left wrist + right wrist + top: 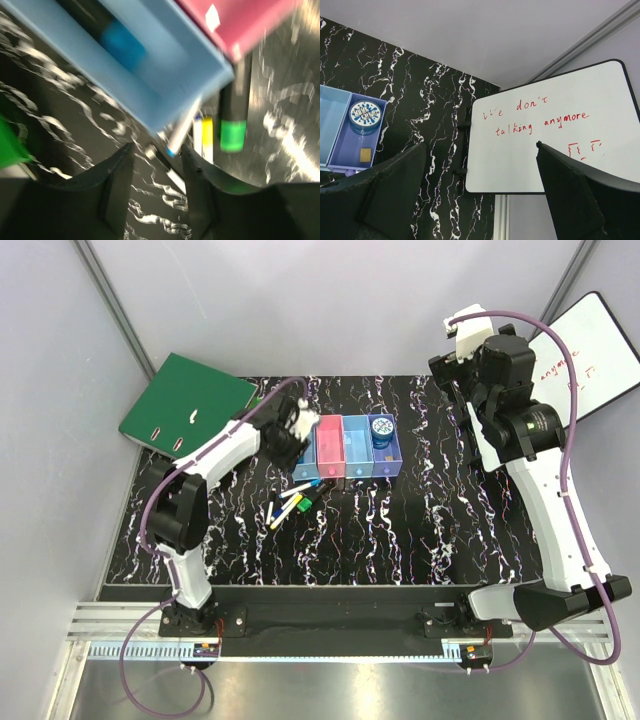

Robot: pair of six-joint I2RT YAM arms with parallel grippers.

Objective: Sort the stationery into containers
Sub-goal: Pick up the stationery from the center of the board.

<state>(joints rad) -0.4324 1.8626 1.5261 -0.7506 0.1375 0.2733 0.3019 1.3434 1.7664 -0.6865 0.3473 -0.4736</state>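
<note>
though partly hidden, four bins (pixel 330 448), one blue tin (pixel 381 431), one binder (pixel 185 403)

1. Counter (pixel 420 530): black, veined with white marbling.
2. Row of bins (pixel 330 445): light blue, pink, light blue, purple, all translucent.
3. Tin (pixel 382 430): blue, lid patterned in white and blue.
4. Ring binder (pixel 185 400): green.
5. Whiteboard (pixel 545 145): white, black rim, red handwriting.
6. Marker (pixel 233 135): black barrel, green band.
7. Cables (pixel 124 665): purple.
</note>
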